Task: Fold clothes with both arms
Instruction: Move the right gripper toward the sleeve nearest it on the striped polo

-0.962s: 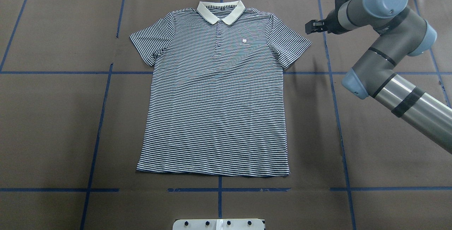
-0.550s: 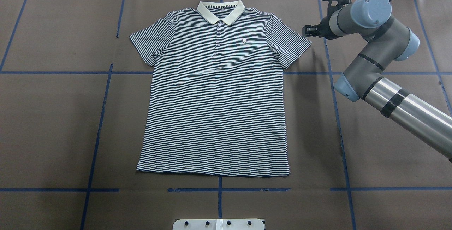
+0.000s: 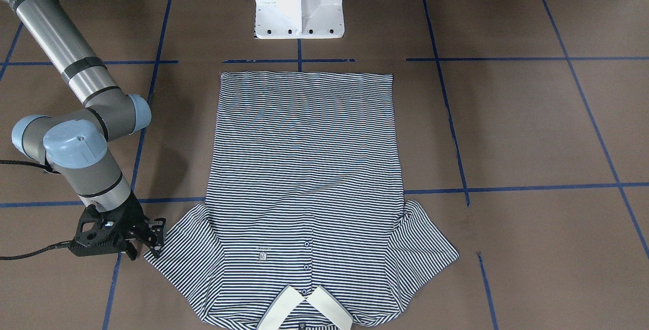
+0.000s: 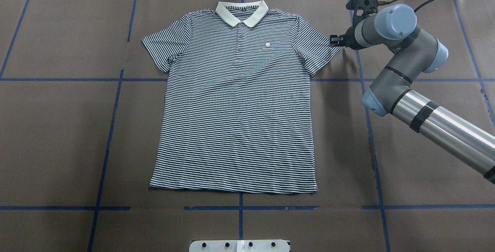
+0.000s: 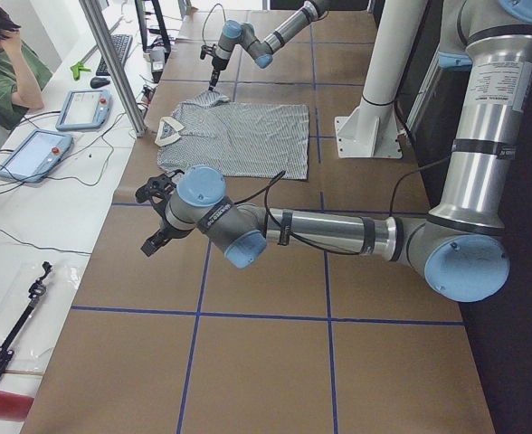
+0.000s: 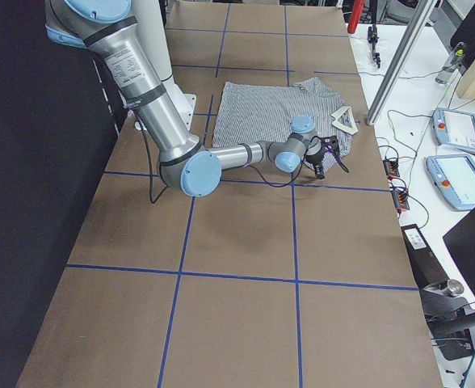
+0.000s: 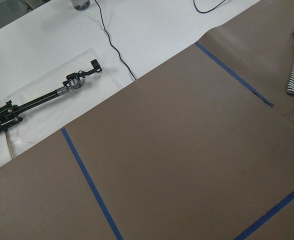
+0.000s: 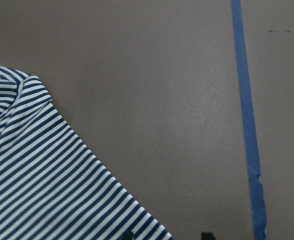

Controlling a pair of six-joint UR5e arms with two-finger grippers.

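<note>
Fingers [image 8: 205, 236] of the right gripper [image 4: 334, 41] are spread apart, as is shown in the wrist view, where one dark tip is seen over the striped edge of a sleeve [image 4: 318, 50] and the other over the bare brown table [image 4: 58, 128]; nothing is gripped. The gripper is positioned at the outer hem of that sleeve. The polo shirt [image 4: 236, 108] is laid flat and face up in the middle of the table, with its cream collar [image 4: 242, 12] turned away from the robot and its bottom hem set near the white pedestal base [image 3: 299, 5]. The left gripper [image 5: 152, 240] is found only in the side view, well apart from the shirt, and whether its fingers are spread or closed cannot be told.
</note>
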